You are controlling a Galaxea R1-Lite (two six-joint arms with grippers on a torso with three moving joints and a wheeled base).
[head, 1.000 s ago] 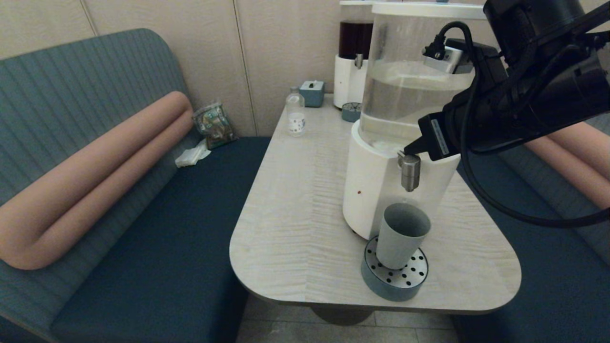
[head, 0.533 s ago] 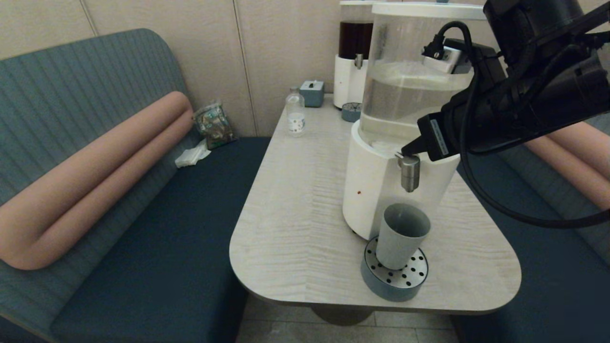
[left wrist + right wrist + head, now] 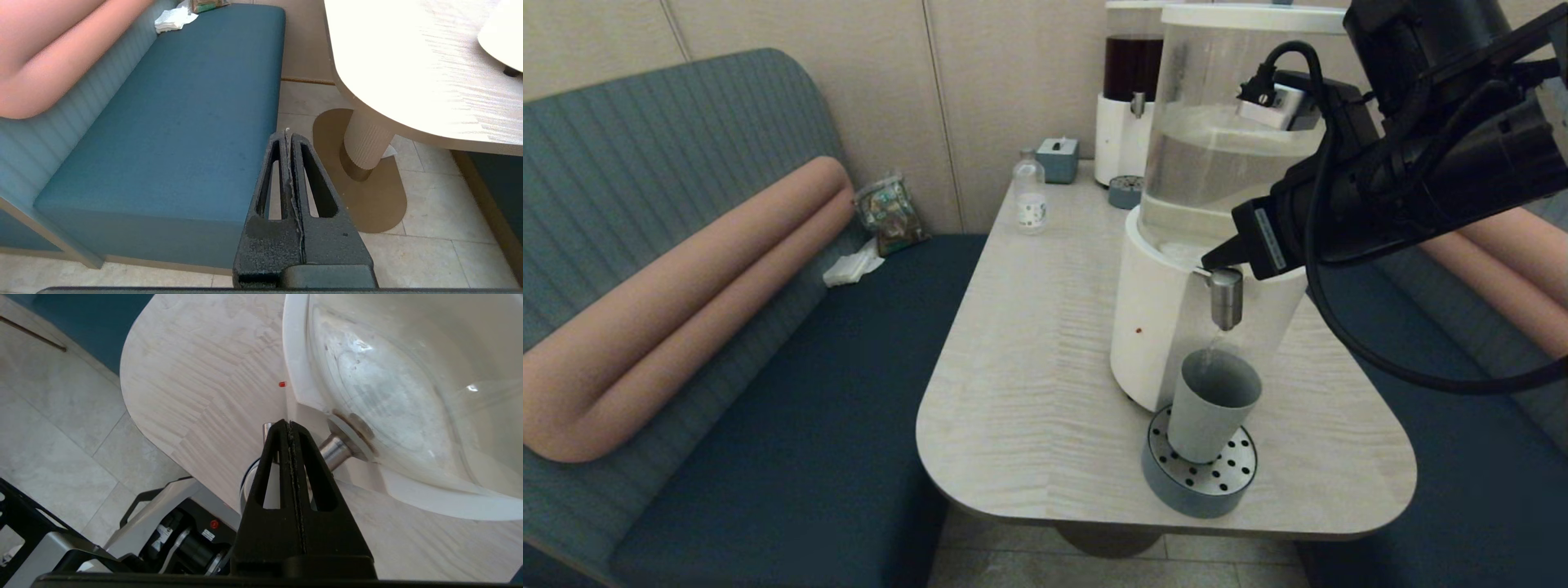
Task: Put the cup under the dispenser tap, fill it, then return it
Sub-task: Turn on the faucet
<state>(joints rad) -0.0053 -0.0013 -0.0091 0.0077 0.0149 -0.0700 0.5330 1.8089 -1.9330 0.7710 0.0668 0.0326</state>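
Right gripper (image 3: 1215, 260), fingers together, presses on the tap (image 3: 1225, 298); water runs into the cup (image 3: 1211, 403) on the drip tray (image 3: 1197, 482). Left gripper (image 3: 288, 136) closed, parked beside the table (image 3: 408, 73)

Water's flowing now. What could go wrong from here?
1. The grey-green tapered plastic cup stands unheld on the round perforated drip tray; the thin stream falls near its back rim and might splash out.
2. The shut right gripper presses atop the brushed-steel tap; it could slip off.
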